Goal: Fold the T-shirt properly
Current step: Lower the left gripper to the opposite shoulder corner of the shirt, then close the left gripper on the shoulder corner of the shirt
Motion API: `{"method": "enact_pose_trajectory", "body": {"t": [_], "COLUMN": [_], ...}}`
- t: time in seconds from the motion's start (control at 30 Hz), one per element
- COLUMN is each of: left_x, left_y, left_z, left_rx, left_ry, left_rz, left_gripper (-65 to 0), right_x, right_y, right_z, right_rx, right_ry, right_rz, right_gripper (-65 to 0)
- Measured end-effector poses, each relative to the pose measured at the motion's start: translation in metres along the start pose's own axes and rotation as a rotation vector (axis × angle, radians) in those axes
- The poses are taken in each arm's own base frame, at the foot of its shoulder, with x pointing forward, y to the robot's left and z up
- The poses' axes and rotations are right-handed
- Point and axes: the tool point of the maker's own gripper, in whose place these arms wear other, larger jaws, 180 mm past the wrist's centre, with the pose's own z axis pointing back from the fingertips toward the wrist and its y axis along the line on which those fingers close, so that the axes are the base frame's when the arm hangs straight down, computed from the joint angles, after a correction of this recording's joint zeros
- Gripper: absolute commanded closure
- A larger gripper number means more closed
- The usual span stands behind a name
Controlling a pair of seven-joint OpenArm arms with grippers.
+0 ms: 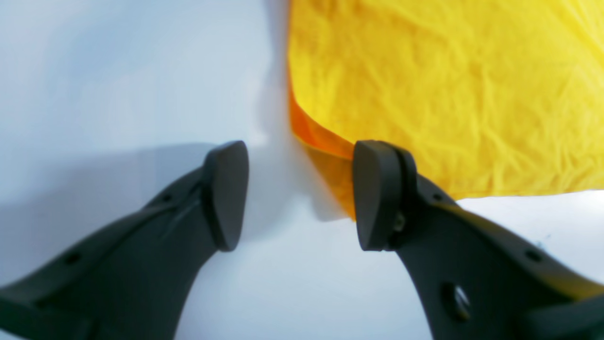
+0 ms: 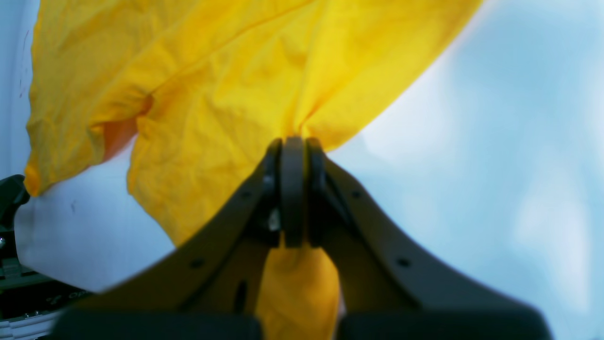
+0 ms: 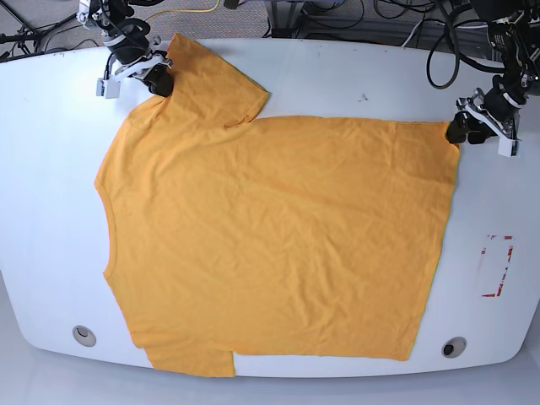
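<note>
The orange-yellow T-shirt lies spread flat on the white table, collar to the left and hem to the right. At the far left, my right gripper is at the shirt's shoulder beside the far sleeve. In the right wrist view this gripper is shut on a bunched fold of the T-shirt. My left gripper is at the hem's far right corner. In its wrist view the left gripper stands open, the T-shirt corner lying on the table against its right pad.
A red-and-white marked rectangle is on the table at the right. Two round holes sit near the table's front edge. Cables run behind the far edge.
</note>
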Motion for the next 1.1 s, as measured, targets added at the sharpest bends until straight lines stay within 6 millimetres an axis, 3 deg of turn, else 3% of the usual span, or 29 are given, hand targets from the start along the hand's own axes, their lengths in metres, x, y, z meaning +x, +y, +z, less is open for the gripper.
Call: {"method": "enact_pose_trajectory", "body": {"t": [0.53,1.1], "left_x": [0.003,0.003], "left_y": [-0.016,-0.017], "left_z": [-0.014,-0.019], "left_rx": [-0.059,-0.093], "left_ry": [-0.019,-0.038], "left_rz": [0.014,0.057], "left_gripper": [-35.5,-38.6], "right_x": [0.001,0.001], "right_y": [0.000,0.000], "right_z": [-0.001,-0.002], "right_rx": [0.002,0.002], "right_ry": [0.003,0.004], "right_rz": [0.003,0.005], "right_gripper": [-0.2,0.0]}}
